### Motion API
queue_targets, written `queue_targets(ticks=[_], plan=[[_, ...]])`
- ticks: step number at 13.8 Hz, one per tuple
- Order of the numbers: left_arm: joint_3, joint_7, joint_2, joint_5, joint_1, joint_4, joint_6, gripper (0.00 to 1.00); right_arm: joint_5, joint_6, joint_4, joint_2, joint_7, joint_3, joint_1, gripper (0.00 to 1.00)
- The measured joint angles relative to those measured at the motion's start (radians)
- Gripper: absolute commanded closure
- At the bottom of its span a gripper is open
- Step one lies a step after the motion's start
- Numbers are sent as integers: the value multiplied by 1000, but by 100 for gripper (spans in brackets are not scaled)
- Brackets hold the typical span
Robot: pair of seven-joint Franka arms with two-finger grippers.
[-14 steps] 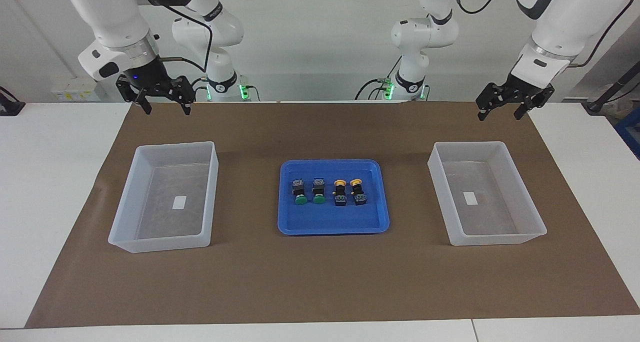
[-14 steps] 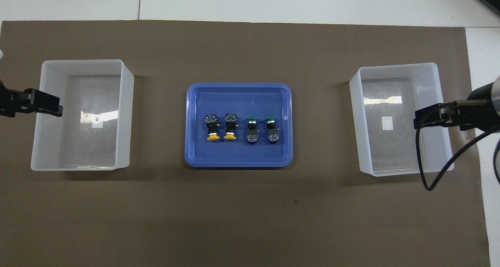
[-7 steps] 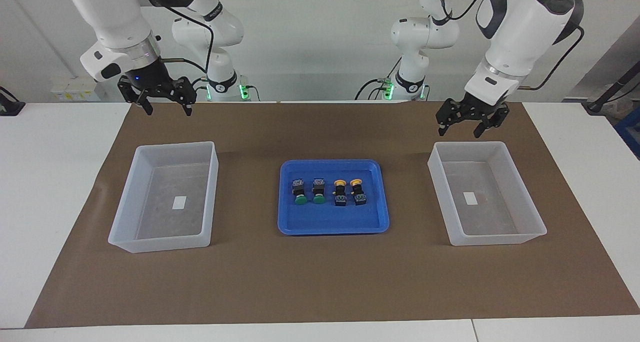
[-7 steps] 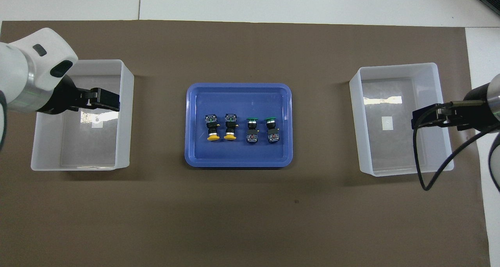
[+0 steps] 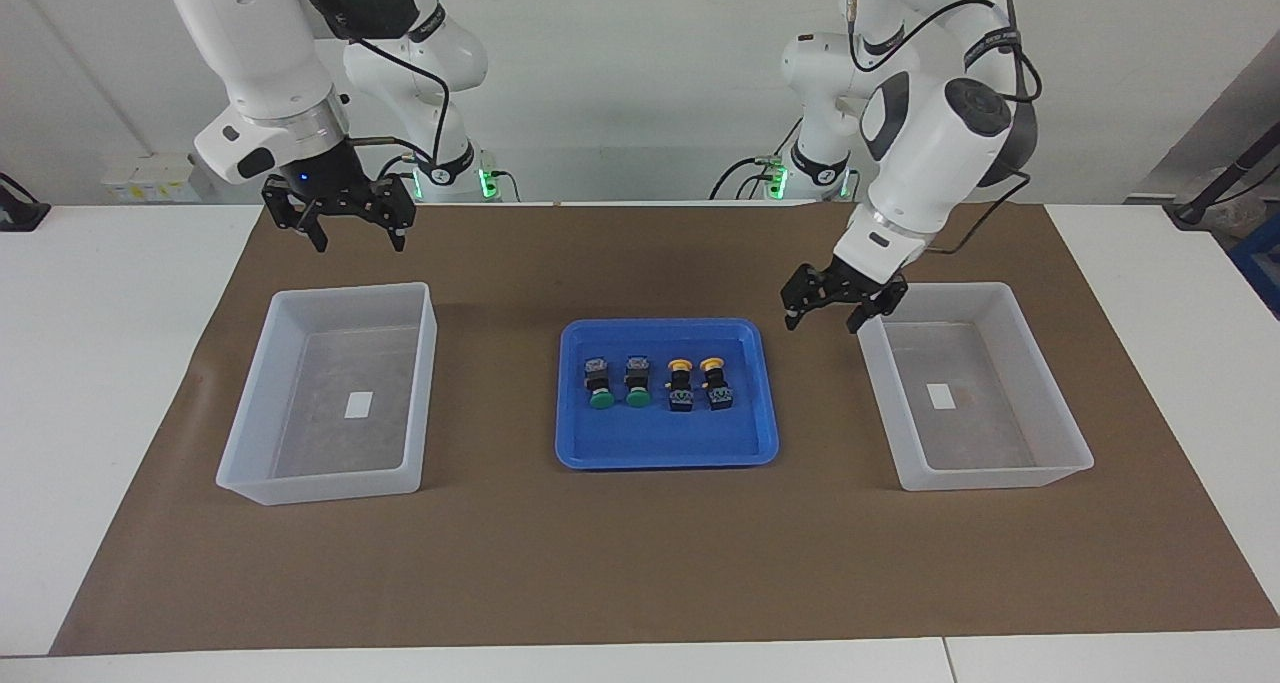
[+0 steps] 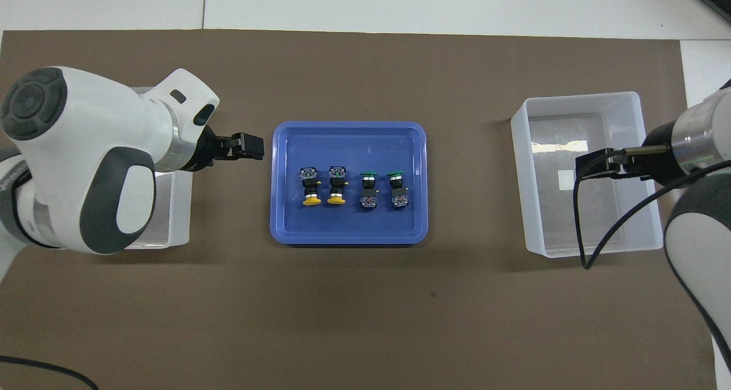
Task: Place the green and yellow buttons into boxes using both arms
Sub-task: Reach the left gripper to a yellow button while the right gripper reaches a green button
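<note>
Blue tray [image 5: 600,451] holds four buttons [image 5: 657,383]; left hand [image 5: 826,315] and right hand [image 5: 360,236] hover, fingers apart.

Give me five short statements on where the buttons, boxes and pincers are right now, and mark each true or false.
1. All four buttons lie in the blue tray. True.
2. A green button already lies in one of the boxes. False: both boxes hold only a white label.
3. The left pincer is up in the air between the tray and a box. True.
4. The right pincer grips a yellow button. False: it is open and holds nothing.
5. The yellow buttons lie toward the left arm's end, the green buttons beside them. True.
</note>
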Motion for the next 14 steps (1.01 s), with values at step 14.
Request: queue_targets(ticks=[14], plan=[[-1, -109, 145, -78, -170, -180, 385, 0, 3, 335, -87, 175, 283, 6, 283, 0]])
